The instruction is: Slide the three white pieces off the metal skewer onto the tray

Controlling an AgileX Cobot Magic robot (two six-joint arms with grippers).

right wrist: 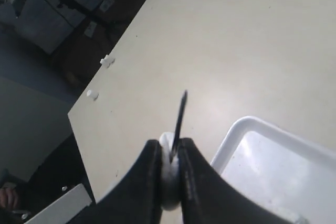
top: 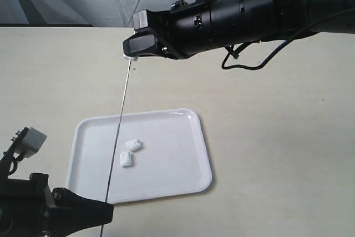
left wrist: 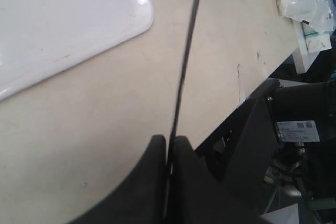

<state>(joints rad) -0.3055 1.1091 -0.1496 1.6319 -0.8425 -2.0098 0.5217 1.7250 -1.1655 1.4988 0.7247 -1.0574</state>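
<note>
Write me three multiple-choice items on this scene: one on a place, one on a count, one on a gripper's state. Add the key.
1. Where is the third white piece, the one not on the tray?
A. On the bare table
B. In the left gripper
C. On the metal skewer, pinched by the right gripper

2. How many white pieces lie on the tray?
A. One
B. Two
C. Three

3. The left gripper is:
A. shut on the metal skewer
B. open beside it
C. shut on a white piece

Key:
1 C: the right wrist view shows it between the fingers, with the skewer's tip poking out.
2 B: two pieces lie close together near the tray's middle.
3 A: the left wrist view shows both fingers closed against the rod.
</note>
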